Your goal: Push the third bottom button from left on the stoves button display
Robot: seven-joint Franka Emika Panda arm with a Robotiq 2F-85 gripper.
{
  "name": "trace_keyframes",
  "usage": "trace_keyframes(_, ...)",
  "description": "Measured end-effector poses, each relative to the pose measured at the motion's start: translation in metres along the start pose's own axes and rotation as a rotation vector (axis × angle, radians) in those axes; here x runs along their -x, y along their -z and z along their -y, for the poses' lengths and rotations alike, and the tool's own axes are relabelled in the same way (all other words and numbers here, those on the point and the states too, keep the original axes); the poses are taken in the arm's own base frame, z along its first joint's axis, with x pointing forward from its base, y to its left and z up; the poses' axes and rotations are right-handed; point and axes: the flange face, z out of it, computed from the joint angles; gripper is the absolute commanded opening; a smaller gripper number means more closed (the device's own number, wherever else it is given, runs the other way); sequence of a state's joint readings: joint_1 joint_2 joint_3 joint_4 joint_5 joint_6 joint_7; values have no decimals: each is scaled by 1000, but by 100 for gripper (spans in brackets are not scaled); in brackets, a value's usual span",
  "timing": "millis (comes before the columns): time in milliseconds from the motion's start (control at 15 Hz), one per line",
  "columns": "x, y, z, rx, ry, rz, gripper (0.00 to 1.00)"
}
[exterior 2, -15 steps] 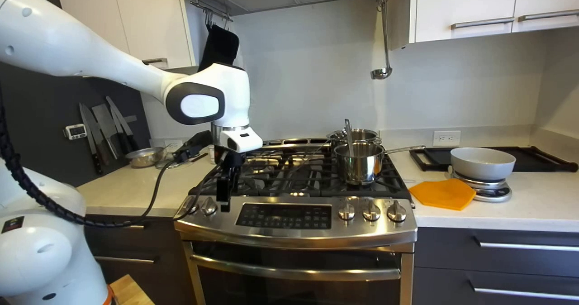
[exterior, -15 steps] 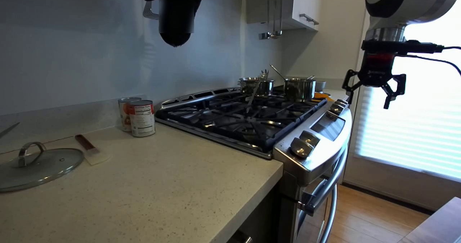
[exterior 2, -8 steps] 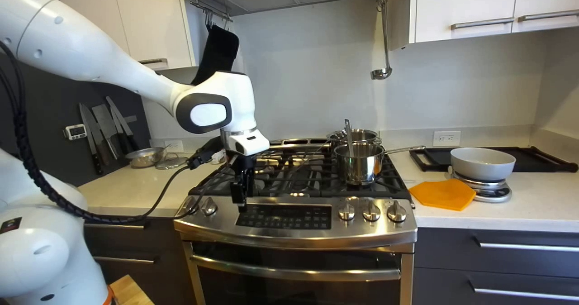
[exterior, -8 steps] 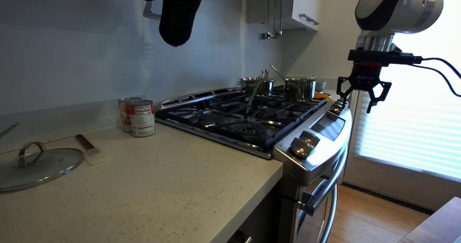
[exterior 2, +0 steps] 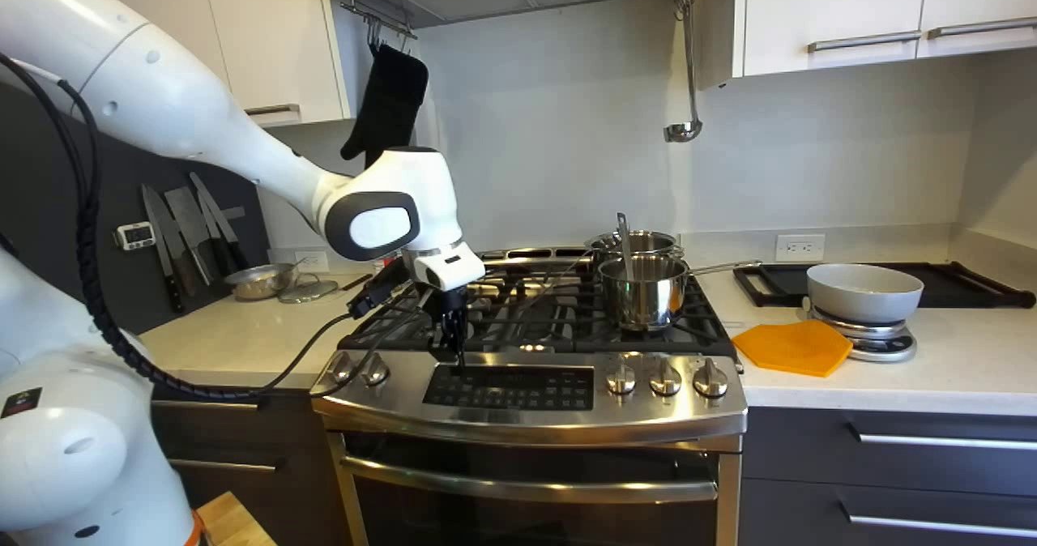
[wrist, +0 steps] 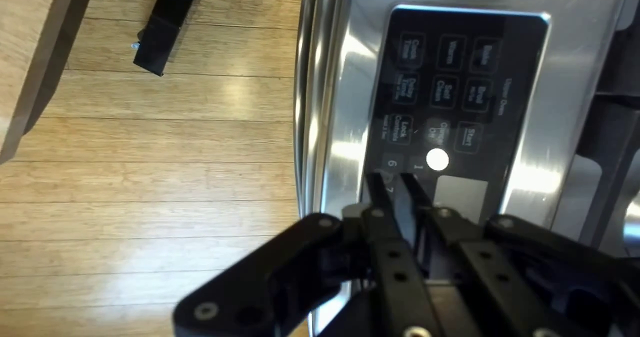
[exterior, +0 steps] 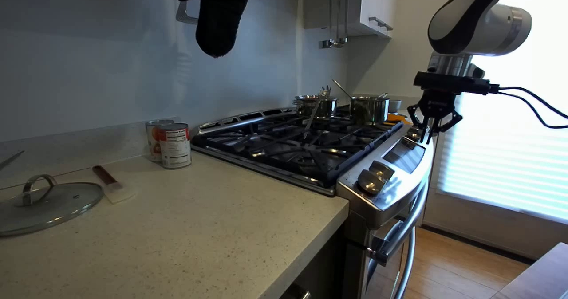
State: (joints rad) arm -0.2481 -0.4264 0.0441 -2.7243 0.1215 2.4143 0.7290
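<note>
The stove (exterior 2: 527,424) has a dark button display (exterior 2: 510,388) set into its slanted steel front. In the wrist view that display (wrist: 455,102) appears sideways, its bottom row running down the left side. Third in that row is the "Lock Controls" button (wrist: 400,129), uncovered. My gripper (wrist: 391,177) hovers over the number keys in this view, hiding some of them. Its two fingers (wrist: 382,197) stand close together, a narrow gap between them and nothing in it. In an exterior view the gripper (exterior 2: 459,361) is over the display's upper left part; contact cannot be made out.
Steel knobs (exterior 2: 374,369) flank the display on the left, and more knobs (exterior 2: 665,377) on the right. A steel pot (exterior 2: 644,295) stands on the black grates (exterior: 306,143). The oven handle (exterior 2: 527,489) juts out below.
My gripper has come down and across to the display from the stove's left side. Its fingers have drawn in from wide apart to a narrow gap.
</note>
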Motion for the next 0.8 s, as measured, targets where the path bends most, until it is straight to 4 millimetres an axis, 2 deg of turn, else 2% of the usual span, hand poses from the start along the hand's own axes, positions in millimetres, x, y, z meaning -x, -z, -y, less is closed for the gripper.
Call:
trace_keyframes(400,20,-10,17,-25,21,-28,0)
trace_keyframes(800,22,-26,18,-14,-25,11,0)
